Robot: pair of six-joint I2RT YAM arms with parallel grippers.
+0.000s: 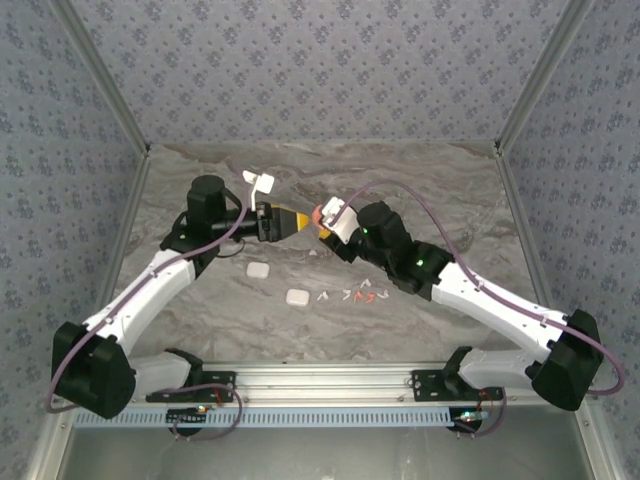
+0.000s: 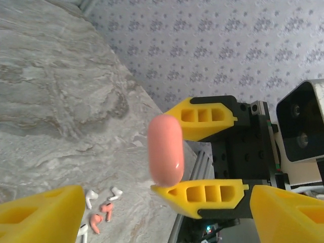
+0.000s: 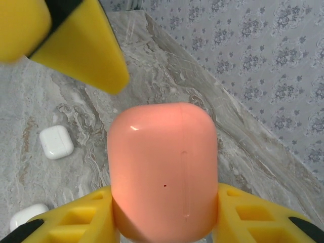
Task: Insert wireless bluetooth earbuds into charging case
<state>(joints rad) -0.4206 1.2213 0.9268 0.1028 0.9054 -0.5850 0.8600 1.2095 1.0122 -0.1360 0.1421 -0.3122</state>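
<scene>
A closed pink charging case [image 1: 317, 214] hangs above the table's middle, with my right gripper [image 1: 323, 228] shut on it. In the right wrist view the pink case [image 3: 164, 167] sits clamped between both yellow fingers [image 3: 66, 217]. My left gripper [image 1: 297, 222] is open and points at the case from the left, its tips just short of it. The left wrist view has the case [image 2: 165, 149] edge-on ahead of my wide-apart fingers [image 2: 40, 215]. Earbuds [image 1: 350, 296] lie in a loose row on the table, white ones [image 2: 115, 193] and red ones [image 2: 106, 208].
Two closed white cases [image 1: 258, 270] [image 1: 297, 296] lie on the marble table [image 1: 200, 320], left of the earbuds; both appear in the right wrist view [image 3: 55, 142] [image 3: 28, 215]. Patterned walls enclose the table. A metal rail [image 1: 330, 380] runs along the near edge.
</scene>
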